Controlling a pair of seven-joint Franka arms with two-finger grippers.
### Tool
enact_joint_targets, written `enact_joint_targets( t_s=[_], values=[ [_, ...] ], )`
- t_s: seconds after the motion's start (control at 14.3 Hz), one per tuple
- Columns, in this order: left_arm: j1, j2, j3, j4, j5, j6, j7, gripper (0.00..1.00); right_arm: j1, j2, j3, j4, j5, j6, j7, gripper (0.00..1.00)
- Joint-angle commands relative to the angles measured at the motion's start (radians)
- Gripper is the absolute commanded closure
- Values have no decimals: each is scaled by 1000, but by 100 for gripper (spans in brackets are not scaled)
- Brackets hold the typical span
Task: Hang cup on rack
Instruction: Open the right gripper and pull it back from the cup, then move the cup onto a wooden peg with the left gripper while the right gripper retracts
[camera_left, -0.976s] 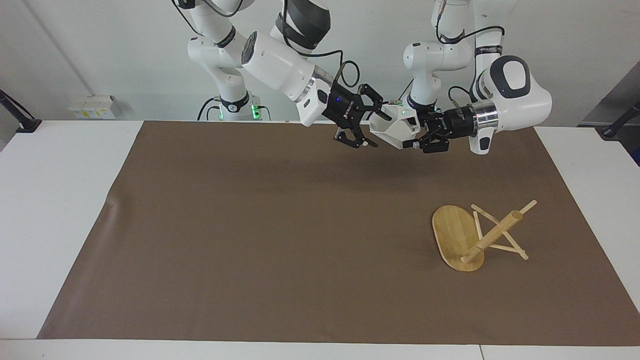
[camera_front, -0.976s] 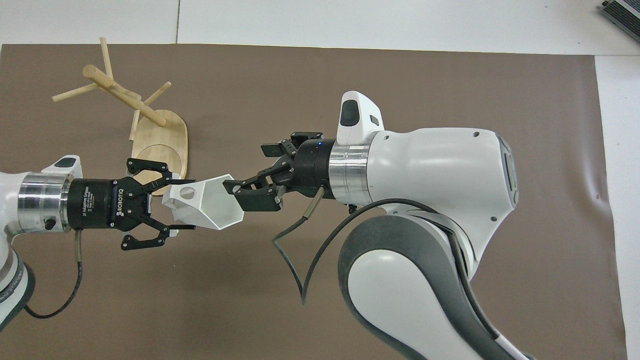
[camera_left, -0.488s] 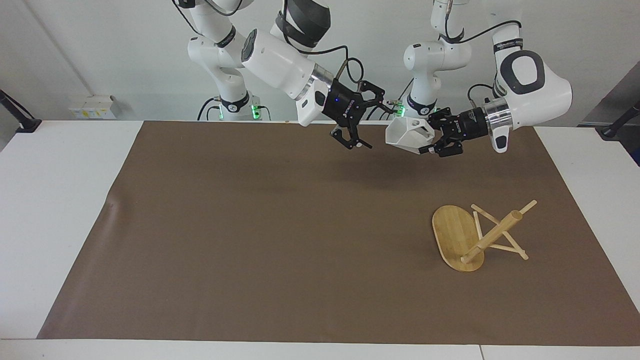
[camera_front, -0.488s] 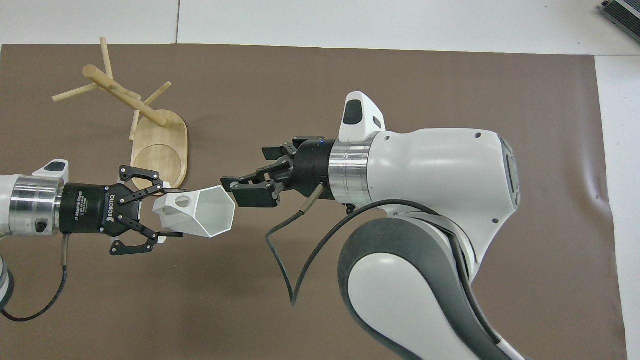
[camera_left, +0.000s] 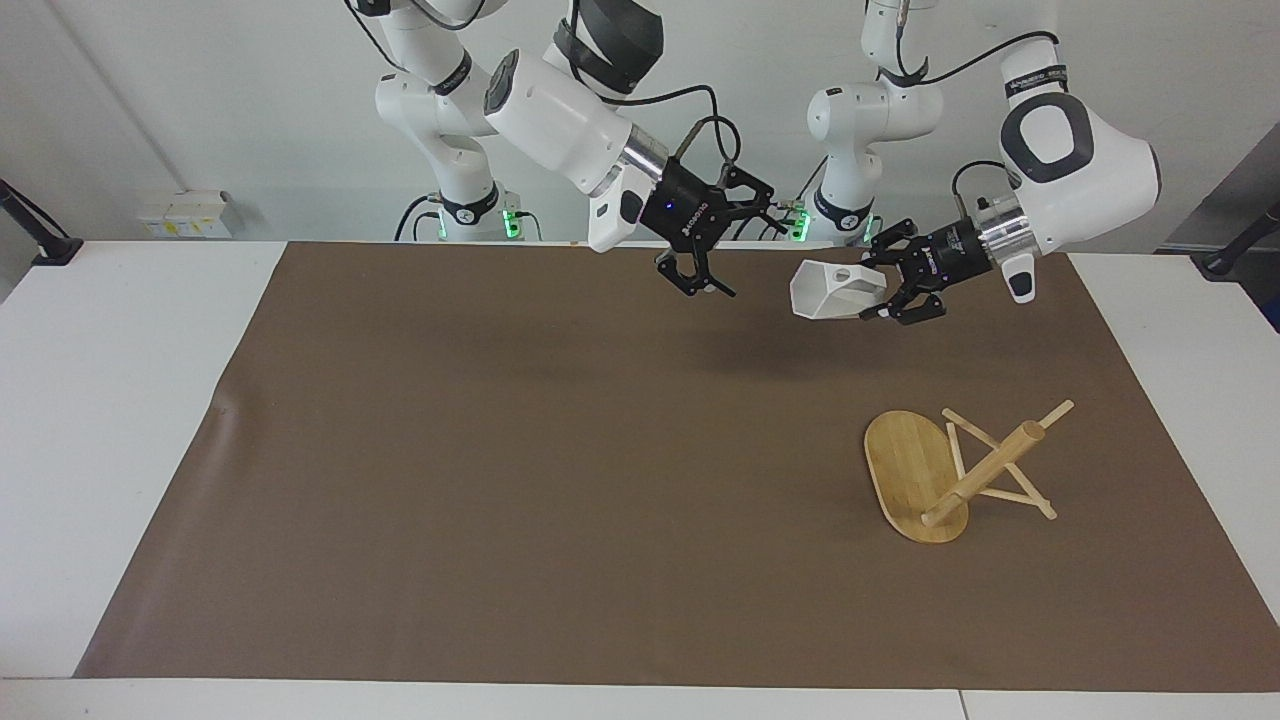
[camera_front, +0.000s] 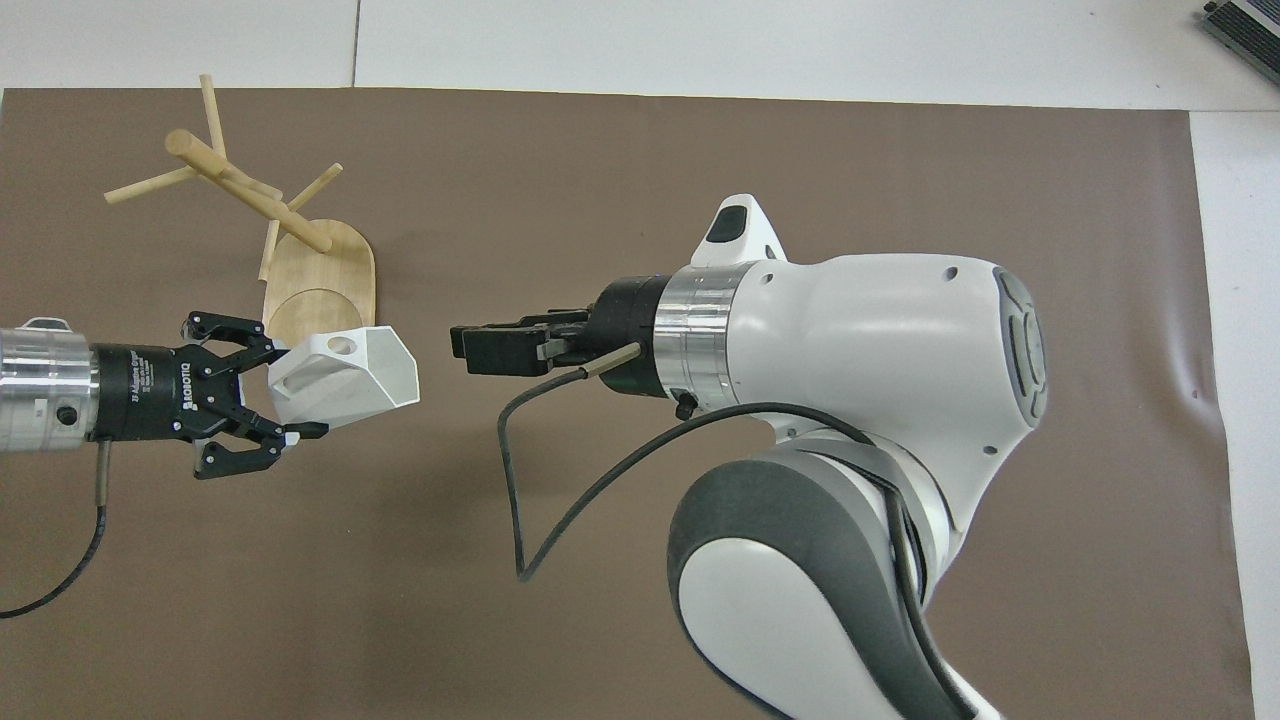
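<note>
The white faceted cup (camera_left: 826, 288) (camera_front: 355, 375) hangs in the air, with my left gripper (camera_left: 872, 298) (camera_front: 296, 392) shut on its handle end. The handle's round hole faces up and the cup's mouth points toward the right arm's end of the table. The cup is over the brown mat, just on the robots' side of the bamboo rack (camera_left: 985, 470) (camera_front: 250, 195) and well above its base. The rack's oval base (camera_left: 900, 465) (camera_front: 325, 290) lies on the mat, and its post with thin pegs slants toward the left arm's end. My right gripper (camera_left: 745, 250) (camera_front: 465, 345) is open and holds nothing, a short gap from the cup's mouth.
A brown mat (camera_left: 500, 450) covers most of the white table (camera_left: 120, 420). The right arm's bulky wrist and elbow (camera_front: 860, 380) hang over the middle of the mat, with a black cable looping below them.
My left gripper has carried the cup away from the right gripper toward the rack and lower. The right gripper, which was around the cup's rim, has stayed in place and turned.
</note>
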Motion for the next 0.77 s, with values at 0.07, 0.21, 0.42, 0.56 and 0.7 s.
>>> enact_joint_targets(
  t_s=[0.07, 0.21, 0.42, 0.56, 0.7],
  values=[
    [-75, 24, 0, -2, 27, 215, -160, 100, -20, -5, -26, 23, -142, -111, 159, 0],
    [-116, 35, 0, 0, 27, 308, -226, 100, -21, -5, -66, 67, -226, -254, 171, 0],
    [-148, 54, -2, -14, 26, 433, -302, 100, -21, -5, -121, 146, -378, -479, 170, 0],
    [-149, 61, -3, -14, 17, 477, -339, 100, -21, -5, -143, 173, -470, -590, 158, 0],
    [-147, 72, -3, -14, 12, 545, -391, 100, -23, -6, -149, 181, -564, -645, 136, 0]
  ],
)
